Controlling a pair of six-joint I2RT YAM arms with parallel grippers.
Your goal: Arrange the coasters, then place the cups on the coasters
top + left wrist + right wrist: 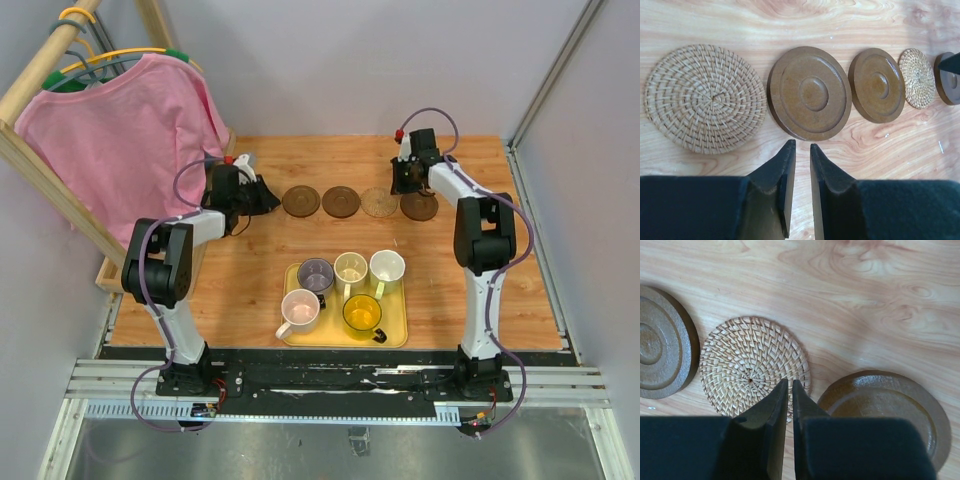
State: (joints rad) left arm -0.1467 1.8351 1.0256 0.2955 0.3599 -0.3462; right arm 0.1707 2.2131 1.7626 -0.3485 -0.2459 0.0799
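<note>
- Left gripper [802, 145]: fingers almost pressed together with only a slim gap, and nothing between them. It hangs at the 9 o'clock end of the coaster row.
- Right gripper [790, 382]: fingers pressed together and empty, over the near edge of the inner woven coaster [752, 365], toward the row's 3 o'clock end.
- Coasters: five, flat on the counter [200, 300]. From 9 to 3 o'clock you have the end woven coaster [705, 98], two dark coasters [810, 92], the inner woven one, and a last dark one.
- Axis: each disc is round and has no long axis. The row's long axis runs 9 to 3 o'clock in the top view.
- Cups [350, 268]: five, upright with mouths up, grouped on the yellow tray [290, 340] at 6 o'clock from the row.
- Progress: you can judge the arranging done or nearly done. All five cup placings remain.
</note>
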